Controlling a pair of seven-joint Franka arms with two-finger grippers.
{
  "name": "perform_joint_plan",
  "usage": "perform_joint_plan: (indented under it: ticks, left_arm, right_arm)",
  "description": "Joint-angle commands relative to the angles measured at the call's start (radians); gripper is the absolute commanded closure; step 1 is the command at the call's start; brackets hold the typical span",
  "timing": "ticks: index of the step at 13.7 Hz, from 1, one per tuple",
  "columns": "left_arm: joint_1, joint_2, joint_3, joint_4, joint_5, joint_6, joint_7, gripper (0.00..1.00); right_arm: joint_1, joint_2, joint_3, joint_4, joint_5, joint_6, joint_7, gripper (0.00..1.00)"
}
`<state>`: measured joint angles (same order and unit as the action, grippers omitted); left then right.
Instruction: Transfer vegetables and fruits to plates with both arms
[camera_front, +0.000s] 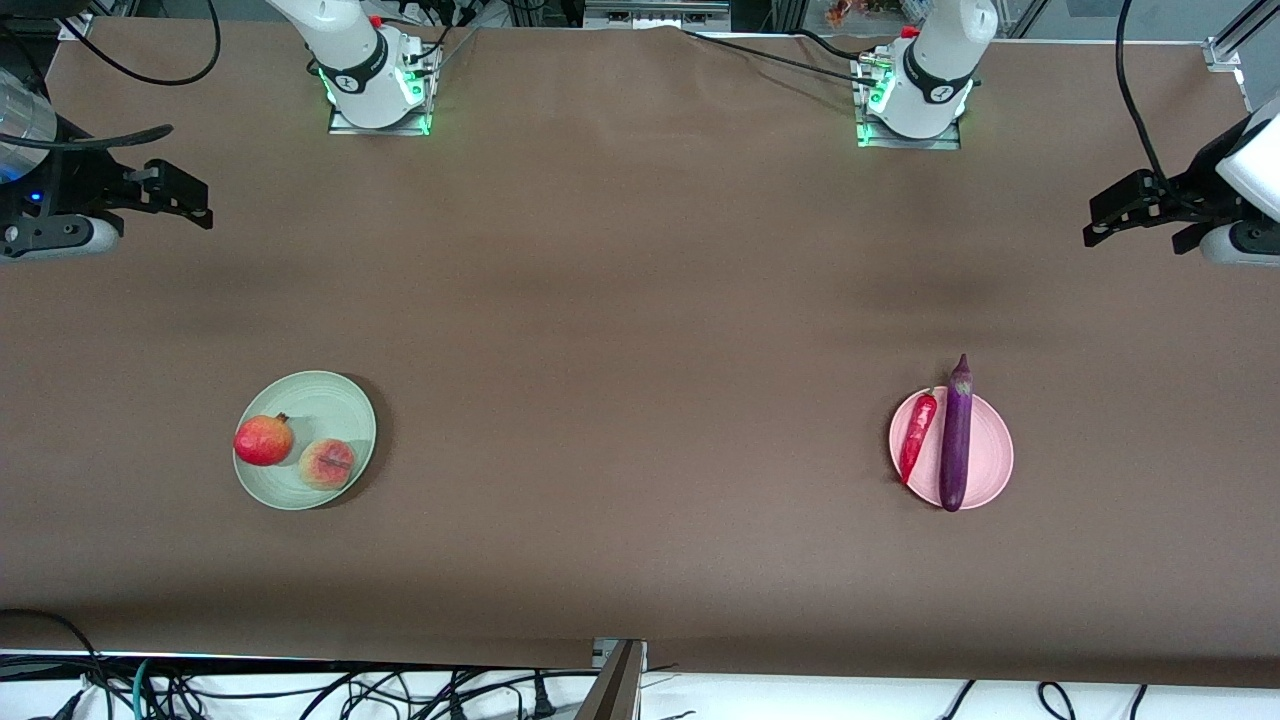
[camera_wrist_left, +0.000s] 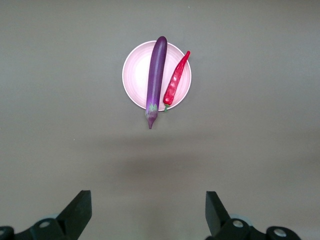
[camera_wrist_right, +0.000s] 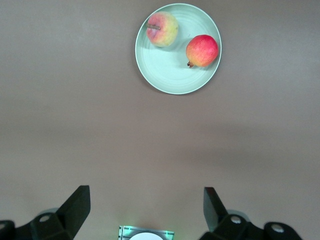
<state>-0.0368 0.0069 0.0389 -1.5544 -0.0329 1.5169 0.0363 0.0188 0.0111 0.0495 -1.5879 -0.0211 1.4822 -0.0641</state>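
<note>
Nearest, eggplant and chili lie on the pink plate; pomegranate and peach on the green plate. Farther up, left gripper and right gripper hang wide open, empty, over bare table ends, arms partly cut off.

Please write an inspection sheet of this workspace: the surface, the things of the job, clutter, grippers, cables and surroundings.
Surface: brown table, no spill seen.
Job's things: pomegranate and peach lie side by side on the green plate, toward the right arm's end. Chili pepper and eggplant lie side by side on the pink plate, toward the left arm's end; the eggplant overhangs the rim at both ends.
Clutter: nothing seen.
Grippers: left gripper and right gripper open, empty, up at the table's ends, waiting.
Cables: black cables near the arm bases; more below the table edge nearest the front camera.
Surroundings: metal frame parts at the edges.
</note>
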Motion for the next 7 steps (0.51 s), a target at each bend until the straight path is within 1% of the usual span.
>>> perform_joint_plan:
  ticks: [1, 2, 5, 7]
  left_arm:
    - [0.005, -0.008, 0.007, 0.034, 0.01, 0.003, 0.024, 0.0]
    - [0.005, 0.01, 0.006, 0.048, 0.014, 0.003, 0.024, 0.0]
    - [0.005, 0.012, 0.001, 0.051, 0.011, 0.002, 0.02, 0.0]
    - [0.003, 0.013, -0.004, 0.054, 0.011, 0.002, 0.019, 0.0]
  right_arm:
    - [-0.022, -0.017, 0.046, -0.02, -0.028, -0.008, -0.011, 0.0]
    - [-0.02, 0.0, 0.044, 0.0, -0.028, -0.008, -0.013, 0.0]
    - [-0.02, 0.033, 0.04, 0.042, -0.033, -0.02, -0.014, 0.0]
    - [-0.02, 0.04, 0.04, 0.043, -0.033, -0.02, -0.014, 0.0]
